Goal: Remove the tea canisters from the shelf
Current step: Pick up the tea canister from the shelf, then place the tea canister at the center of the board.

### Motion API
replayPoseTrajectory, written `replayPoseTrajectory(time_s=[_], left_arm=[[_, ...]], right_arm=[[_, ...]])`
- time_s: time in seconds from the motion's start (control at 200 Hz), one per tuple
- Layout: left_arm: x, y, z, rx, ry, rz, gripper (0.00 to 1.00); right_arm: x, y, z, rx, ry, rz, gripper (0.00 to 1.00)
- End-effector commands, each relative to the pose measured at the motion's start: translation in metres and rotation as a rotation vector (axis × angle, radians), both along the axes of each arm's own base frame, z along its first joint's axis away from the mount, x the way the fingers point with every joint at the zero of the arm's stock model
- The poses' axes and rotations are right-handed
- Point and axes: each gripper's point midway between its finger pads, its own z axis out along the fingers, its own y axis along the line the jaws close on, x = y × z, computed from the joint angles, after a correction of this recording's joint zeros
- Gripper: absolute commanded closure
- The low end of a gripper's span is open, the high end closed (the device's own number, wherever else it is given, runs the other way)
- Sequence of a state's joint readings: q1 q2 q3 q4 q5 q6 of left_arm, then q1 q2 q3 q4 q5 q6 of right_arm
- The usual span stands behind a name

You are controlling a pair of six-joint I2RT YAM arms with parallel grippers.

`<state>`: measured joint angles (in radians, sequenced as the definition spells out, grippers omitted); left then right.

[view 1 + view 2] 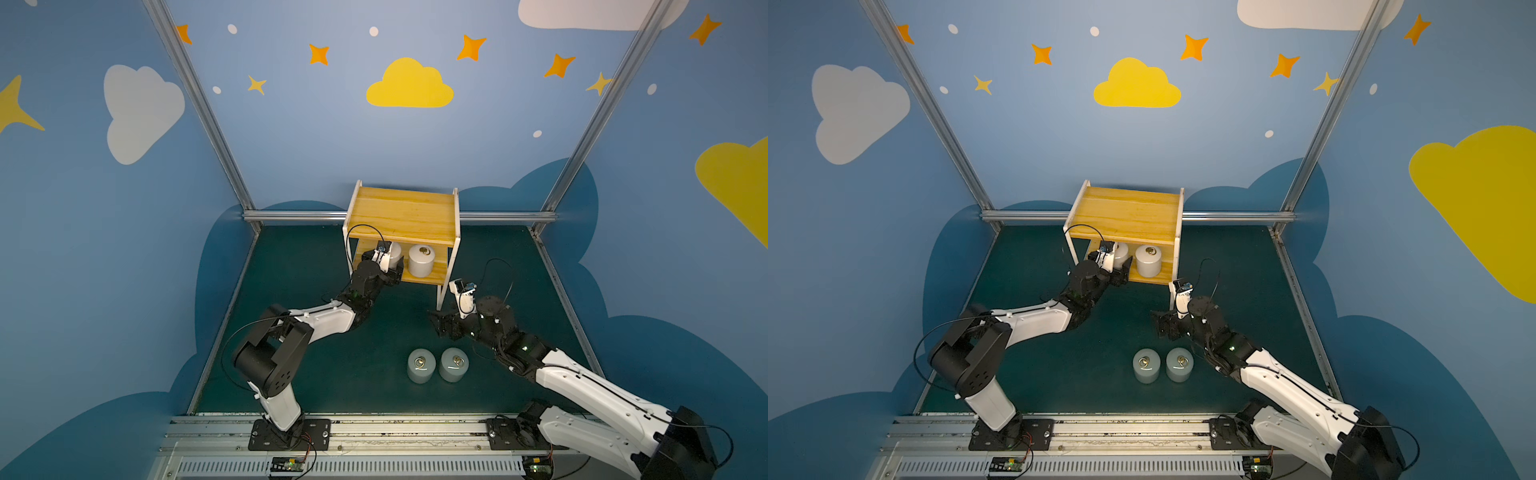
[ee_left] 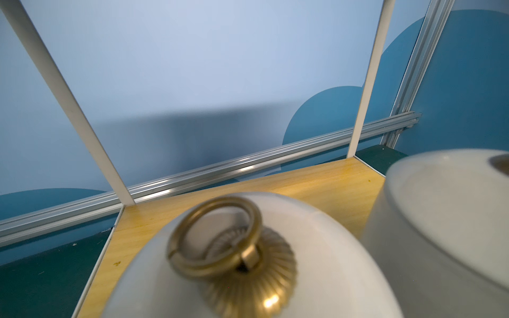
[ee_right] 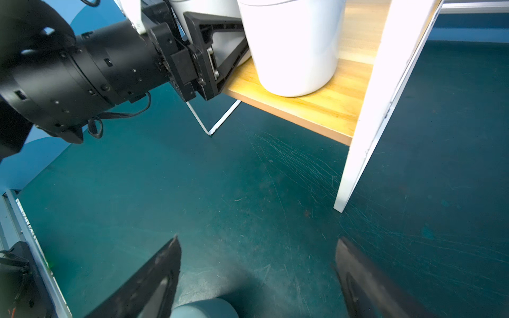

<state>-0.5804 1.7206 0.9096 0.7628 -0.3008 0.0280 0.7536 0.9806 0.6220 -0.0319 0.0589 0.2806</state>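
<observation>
The shelf stands at the back of the mat with two off-white tea canisters on its lower board. My left gripper reaches under the top board and is shut on the left tea canister; one black finger lies against its side. That canister's brass ring shows close up. The other off-white canister stands just beside it. My right gripper hovers open over the mat, in front of the shelf's right leg.
Two pale grey-blue canisters stand side by side on the green mat near the front; the top of one shows just below the right gripper. Aluminium rails edge the mat.
</observation>
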Motion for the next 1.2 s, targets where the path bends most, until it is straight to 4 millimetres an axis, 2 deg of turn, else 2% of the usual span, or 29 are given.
replayPoseTrajectory(time_s=[0.0, 0.16, 0.32, 0.516, 0.761, 0.956, 1.196], left_arm=[[-0.002, 0.006, 0.02, -0.02, -0.063, 0.015, 0.22], [-0.008, 0.007, 0.022, -0.027, -0.063, -0.003, 0.26], [-0.024, 0.008, 0.023, -0.039, -0.056, -0.043, 0.31], [-0.052, 0.004, 0.019, -0.029, -0.041, -0.107, 0.32], [-0.102, 0.001, 0.017, -0.047, -0.022, -0.219, 0.34], [-0.141, 0.0, -0.001, -0.064, 0.025, -0.319, 0.34], [-0.177, -0.001, -0.032, -0.054, 0.095, -0.413, 0.35]], right_arm=[[-0.003, -0.004, -0.002, 0.002, 0.009, -0.001, 0.11], [-0.004, -0.005, -0.002, 0.001, 0.007, -0.002, 0.11], [-0.005, -0.006, 0.0, -0.001, -0.001, -0.001, 0.11], [-0.005, -0.011, 0.004, -0.009, -0.017, -0.006, 0.11], [-0.004, -0.025, 0.013, 0.0, -0.046, -0.038, 0.11], [-0.002, -0.037, 0.022, 0.002, -0.074, -0.06, 0.11], [-0.001, -0.043, 0.028, 0.007, -0.083, -0.067, 0.11]])
